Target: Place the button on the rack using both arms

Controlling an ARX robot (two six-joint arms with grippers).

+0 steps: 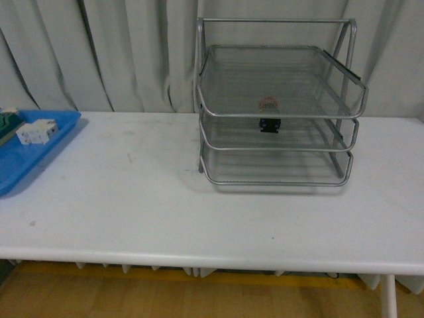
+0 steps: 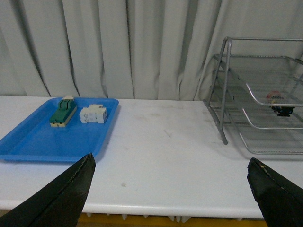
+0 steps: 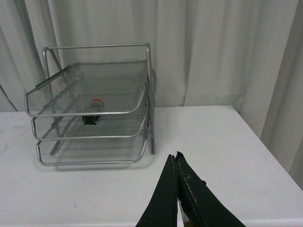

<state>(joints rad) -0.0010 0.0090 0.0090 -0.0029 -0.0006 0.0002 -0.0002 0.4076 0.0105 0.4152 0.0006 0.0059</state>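
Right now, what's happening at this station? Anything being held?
Nothing is being held. The button already sits inside the rack, on the middle tier as far as the mesh lets me tell, red cap up. Both arms are clear of it: the left gripper is open with nothing between its fingers, and the right gripper is shut on nothing, above the table in front of the rack. The blue tray at the left holds a white block and a green-and-cream block.
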